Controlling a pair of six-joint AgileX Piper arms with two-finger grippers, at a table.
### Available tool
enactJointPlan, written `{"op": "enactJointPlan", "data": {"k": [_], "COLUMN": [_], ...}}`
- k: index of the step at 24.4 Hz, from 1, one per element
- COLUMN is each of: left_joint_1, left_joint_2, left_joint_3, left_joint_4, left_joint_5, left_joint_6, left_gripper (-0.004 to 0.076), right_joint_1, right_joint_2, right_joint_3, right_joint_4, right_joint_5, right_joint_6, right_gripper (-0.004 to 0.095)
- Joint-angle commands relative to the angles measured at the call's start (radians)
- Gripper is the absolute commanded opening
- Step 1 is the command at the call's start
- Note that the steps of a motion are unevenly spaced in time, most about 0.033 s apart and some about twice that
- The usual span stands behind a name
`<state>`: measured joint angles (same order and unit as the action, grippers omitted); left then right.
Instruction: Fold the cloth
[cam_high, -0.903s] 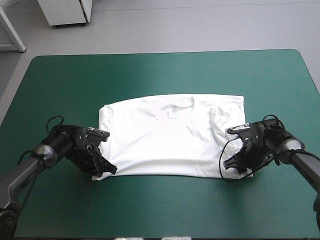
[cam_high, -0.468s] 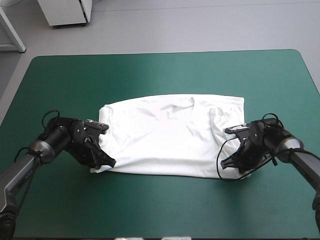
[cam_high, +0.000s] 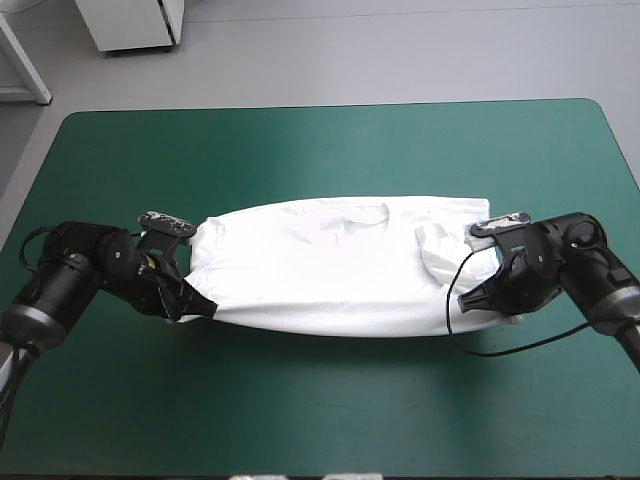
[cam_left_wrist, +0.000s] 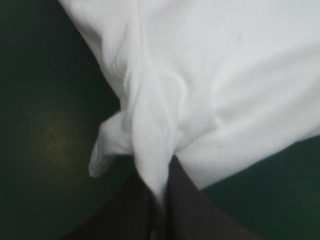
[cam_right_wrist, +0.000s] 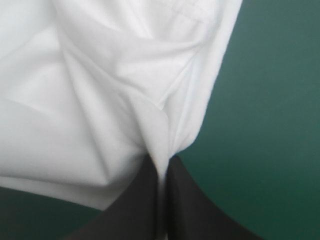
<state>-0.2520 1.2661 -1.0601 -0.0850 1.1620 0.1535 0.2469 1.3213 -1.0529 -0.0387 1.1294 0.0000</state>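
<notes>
— Where's the T-shirt (cam_high: 330, 265)?

— At the middle of the table (cam_high: 560, 420), white, stretched sideways between the two arms. Its collar (cam_high: 362, 213) end points toward the right. The near edge is pulled taut into a shallow curve with a dark shadow under it, so it seems raised a little off the cover (cam_high: 330, 150); the far part looks to lie on it.

— And the grippers?

— The left gripper (cam_high: 200, 305) pinches the near left corner. In its wrist view the black fingers are pressed together with a bunched fold of white cloth rising from between them. The right gripper (cam_high: 470, 300) does the same at the near right corner, fingers all but closed on a creased ridge of fabric.

— The surface?

— The cover is teal-green and smooth, bare on every side of the shirt out to the rounded corners.

— Beyond it?

— Grey floor (cam_high: 400, 50) past the far edge, and the foot of a white cabinet (cam_high: 130, 25) off toward the far left.
</notes>
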Motion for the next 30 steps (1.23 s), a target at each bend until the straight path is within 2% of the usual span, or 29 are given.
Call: {"op": "enactJointPlan", "data": {"k": [1, 4, 8, 14, 18, 24, 30], "left_joint_1": [-0.004, -0.004, -0.004, -0.004, -0.004, -0.004, -0.004], "left_joint_2": [-0.067, -0.066, -0.037, 0.064, 0.156, 0.333, 0.436], "left_joint_3": [-0.063, -0.112, -0.167, -0.240, -0.273, -0.286, -0.286], "left_joint_4": [0.012, 0.014, 0.043, 0.105, 0.148, 0.190, 0.201], "left_joint_5": [-0.027, -0.061, -0.158, -0.248, -0.340, -0.474, -0.497], "left_joint_6": [-0.027, -0.027, -0.029, -0.042, -0.042, -0.042, -0.046], "left_gripper": [-0.0009, -0.0009, -0.0009, -0.0009, -0.0009, -0.0009, -0.0009], "right_joint_1": [-0.001, -0.001, -0.001, -0.001, -0.027, -0.061, -0.061], "right_joint_2": [-0.042, -0.042, -0.022, 0.097, 0.243, 0.482, 0.604], "right_joint_3": [-0.096, -0.159, -0.221, -0.322, -0.416, -0.585, -0.596], "right_joint_4": [-0.038, -0.046, -0.100, -0.181, -0.171, -0.156, -0.062], "right_joint_5": [-0.012, -0.052, -0.139, -0.224, -0.290, -0.301, -0.325], "right_joint_6": [0.000, 0.000, 0.018, 0.042, 0.042, 0.042, -0.012], "right_gripper": [-0.0017, -0.0017, -0.0017, -0.0017, -0.0017, -0.0017, -0.0017]}}
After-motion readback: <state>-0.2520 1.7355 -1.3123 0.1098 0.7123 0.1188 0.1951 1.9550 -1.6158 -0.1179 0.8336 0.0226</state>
